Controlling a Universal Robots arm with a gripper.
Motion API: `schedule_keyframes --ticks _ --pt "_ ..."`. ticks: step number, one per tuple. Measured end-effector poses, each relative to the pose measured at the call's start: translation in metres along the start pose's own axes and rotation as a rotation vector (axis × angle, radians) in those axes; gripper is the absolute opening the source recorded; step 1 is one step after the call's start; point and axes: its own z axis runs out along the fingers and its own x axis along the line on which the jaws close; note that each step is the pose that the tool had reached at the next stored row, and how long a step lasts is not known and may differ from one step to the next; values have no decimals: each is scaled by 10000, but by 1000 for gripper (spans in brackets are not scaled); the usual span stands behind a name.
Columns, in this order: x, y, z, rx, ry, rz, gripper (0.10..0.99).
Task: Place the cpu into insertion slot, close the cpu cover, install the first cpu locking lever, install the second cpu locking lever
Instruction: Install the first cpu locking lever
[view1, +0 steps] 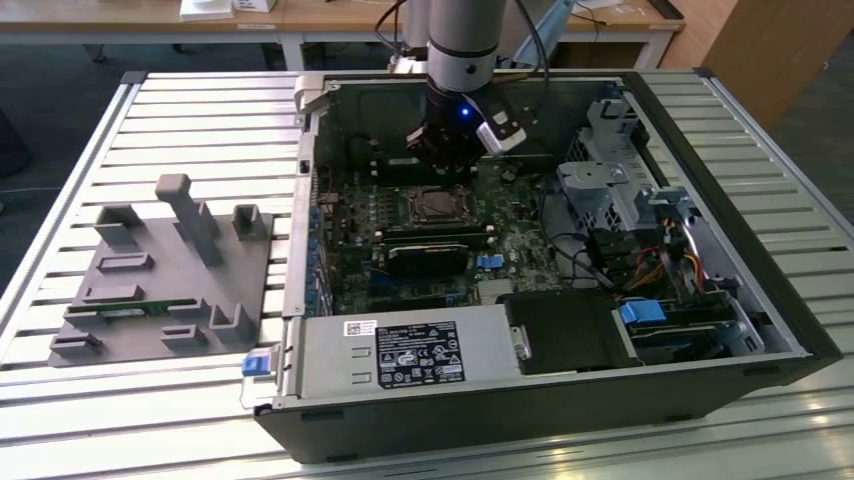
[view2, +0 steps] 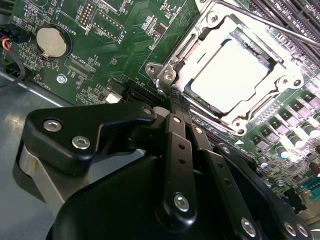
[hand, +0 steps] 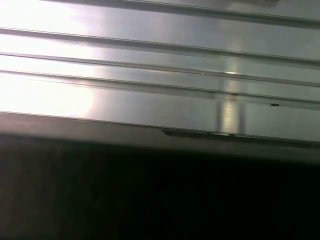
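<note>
The cpu (view2: 231, 76) lies flat in the insertion slot (view2: 192, 92) on the green motherboard (view2: 125, 30), its pale grey top showing through the window of the cpu cover (view2: 260, 107), which lies closed down over it. A thin metal locking lever (view2: 280, 25) runs along the far edge of the cover. In the exterior view the socket (view1: 434, 206) sits inside the open computer case (view1: 694, 250), with the gripper (view1: 447, 160) hanging just above it. In the second wrist view the gripper's black fingers (view2: 176, 125) stand pressed together with nothing between them, tips just beside the cover's corner
</note>
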Motion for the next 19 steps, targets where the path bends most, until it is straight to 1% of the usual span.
schedule_keyframes --ticks 3,6,10,11,13,19 --pt "-1 1 1 -18 -3 -1 106" --pt "-1 2 -17 -20 -4 -1 106" --pt "-2 5 -98 -18 -3 -1 106" --pt "-3 5 -109 -17 -2 -1 106" --pt "-3 4 -108 -20 -4 -2 106" --pt "0 -28 -111 -17 -1 -2 106"
